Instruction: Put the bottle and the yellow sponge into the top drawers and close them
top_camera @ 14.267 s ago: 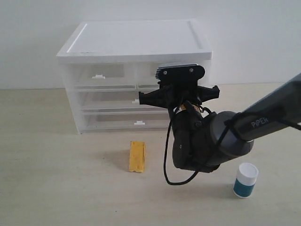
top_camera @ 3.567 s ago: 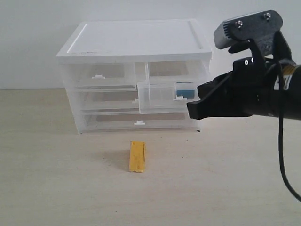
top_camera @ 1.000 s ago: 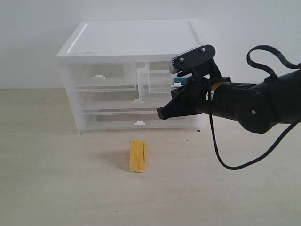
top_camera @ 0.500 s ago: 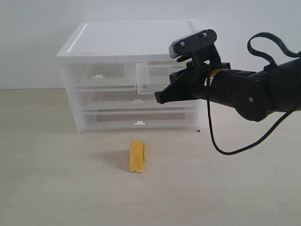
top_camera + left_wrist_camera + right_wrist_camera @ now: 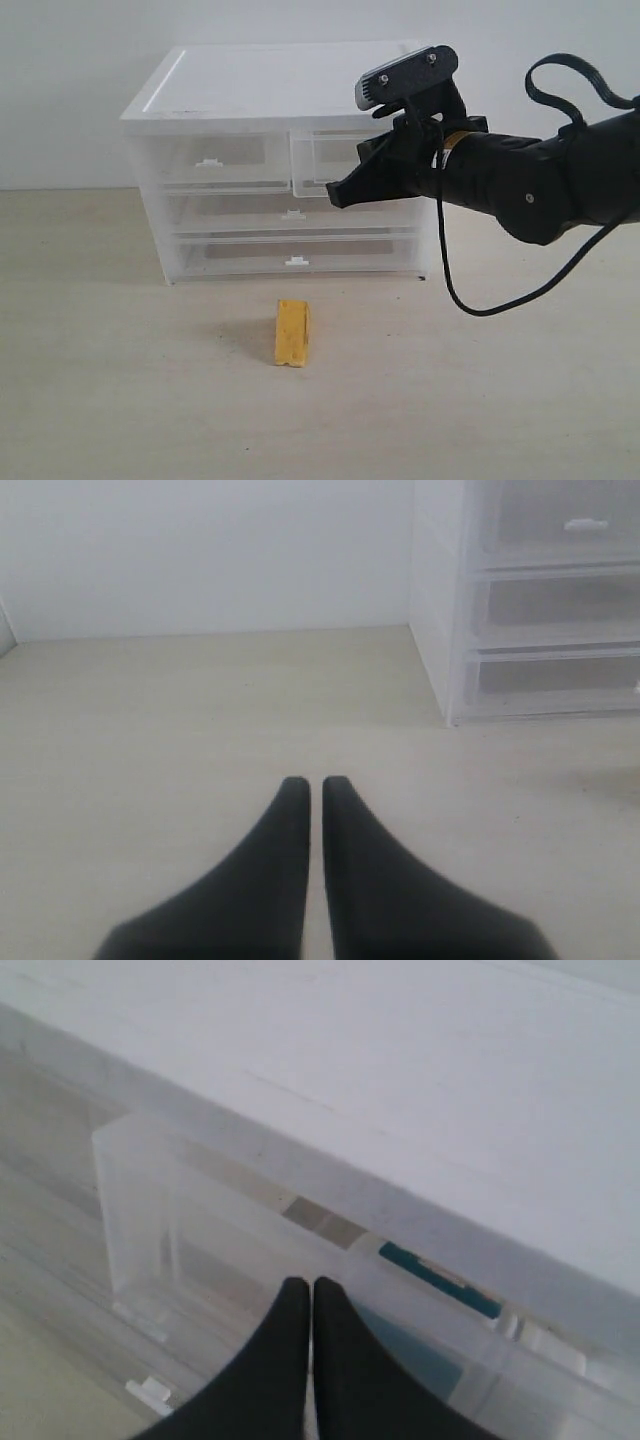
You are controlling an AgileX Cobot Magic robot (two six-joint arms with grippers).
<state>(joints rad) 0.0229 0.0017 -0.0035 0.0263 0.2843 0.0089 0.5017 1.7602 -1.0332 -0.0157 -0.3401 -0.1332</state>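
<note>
Translucent plastic is slick: my right claw, pinched shut and empty against the right top drawer holding the bottle, could skid off, leaving it ajar; yellow sponge lies toward the table's front edge.

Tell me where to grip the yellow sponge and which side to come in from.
Probably grip the yellow sponge mid-length, across its two long side faces, coming down from above. It lies free on the table, long axis pointing toward the cabinet, narrow from side to side.
</note>
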